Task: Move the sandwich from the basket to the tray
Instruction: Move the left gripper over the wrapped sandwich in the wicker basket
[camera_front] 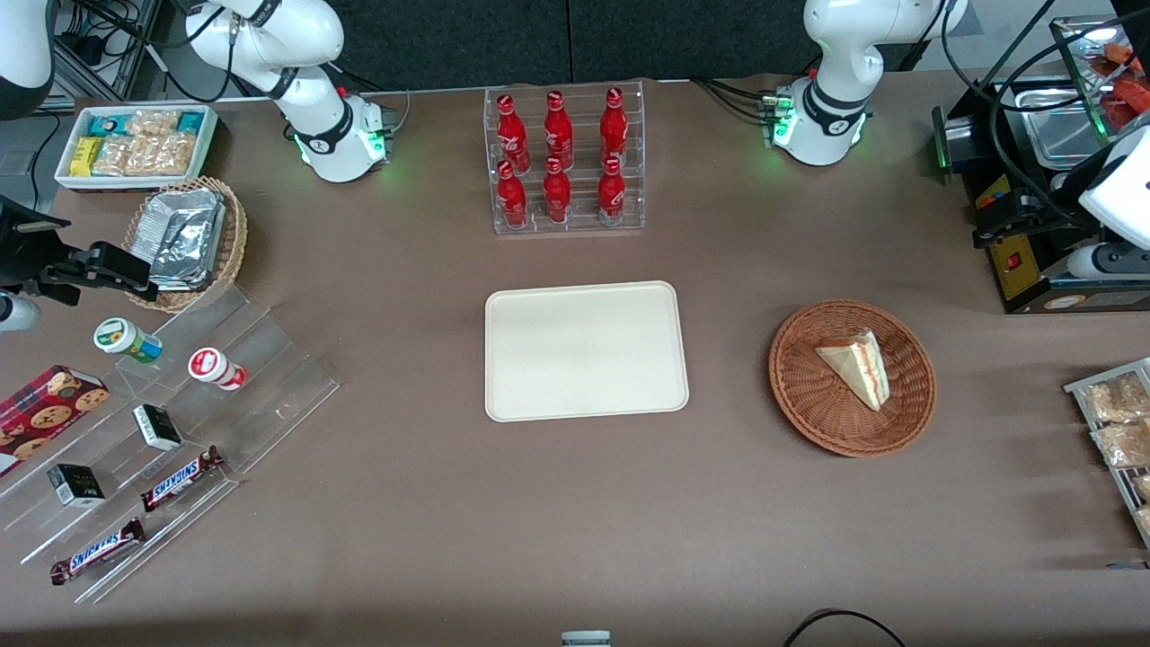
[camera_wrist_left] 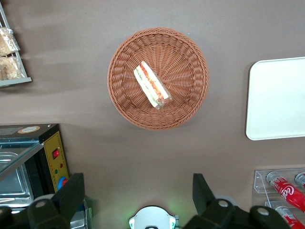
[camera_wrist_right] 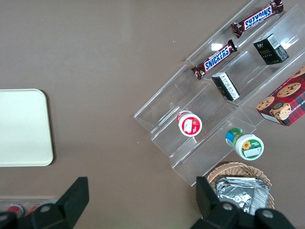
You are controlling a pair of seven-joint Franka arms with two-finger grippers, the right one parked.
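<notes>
My claw (camera_wrist_left: 138, 200) spread wide, empty, high over desk. Sandwich (camera_wrist_left: 152, 85) lies in basket (camera_wrist_left: 125, 101) below, ahead of fingertips. Looks soft, light, squashable: pinch 2 bread faces gently mid-wedge.

The front view looks steeply down on the whole table from high up, facing the arm bases. The left wrist view looks straight down from well above the basket (camera_wrist_left: 158, 78), the open fingers of the gripper (camera_wrist_left: 138, 195) at its edge. The right wrist view looks down on the clear snack rack. All three share the tray (camera_front: 586, 350).
</notes>
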